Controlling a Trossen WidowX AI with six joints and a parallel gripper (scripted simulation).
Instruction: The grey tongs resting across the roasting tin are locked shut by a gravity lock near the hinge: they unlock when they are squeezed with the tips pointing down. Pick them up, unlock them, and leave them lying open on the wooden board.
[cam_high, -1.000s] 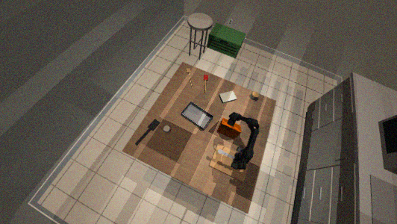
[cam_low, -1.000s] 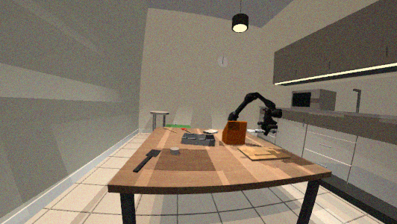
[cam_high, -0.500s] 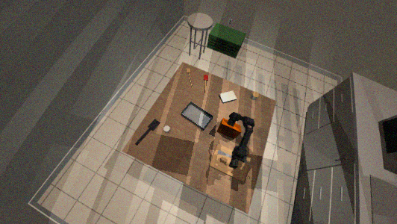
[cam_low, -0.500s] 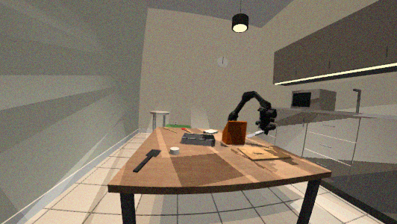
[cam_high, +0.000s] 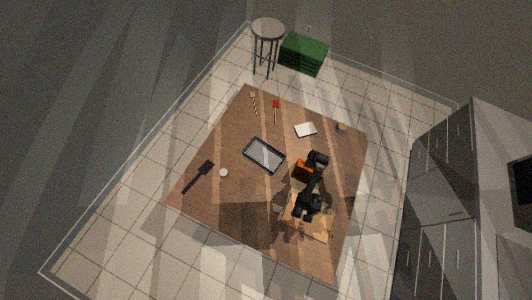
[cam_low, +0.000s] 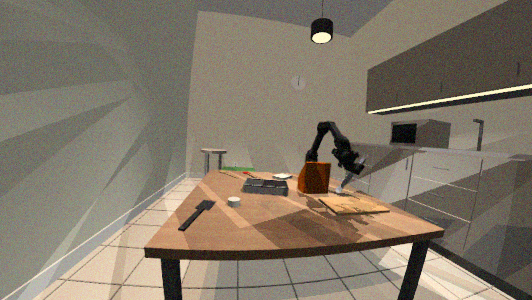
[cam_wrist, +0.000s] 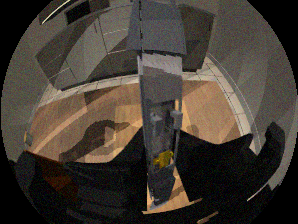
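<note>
The grey tongs (cam_low: 347, 181) (cam_wrist: 162, 85) are held in my gripper (cam_low: 357, 169) (cam_wrist: 154, 129), which is shut on them. In the exterior view they slant steeply, one end low behind the wooden board (cam_low: 357, 206) (cam_high: 321, 233) and the other above the fingers. In the wrist view they run lengthwise between the black fingers, with a yellow part near their lower end in the picture. Their arms look close together; whether the lock is released I cannot tell. In the top view the arm hides most of them. The roasting tin (cam_high: 272, 172) (cam_low: 265, 190) has no tongs across it.
An orange block (cam_high: 301, 172) (cam_low: 314, 178) stands beside the arm, between tin and board. A black spatula (cam_high: 198, 177) (cam_low: 197, 215) and a small white round object (cam_high: 223, 172) (cam_low: 234, 202) lie left of the tin. A white square item (cam_high: 305, 130) lies farther back.
</note>
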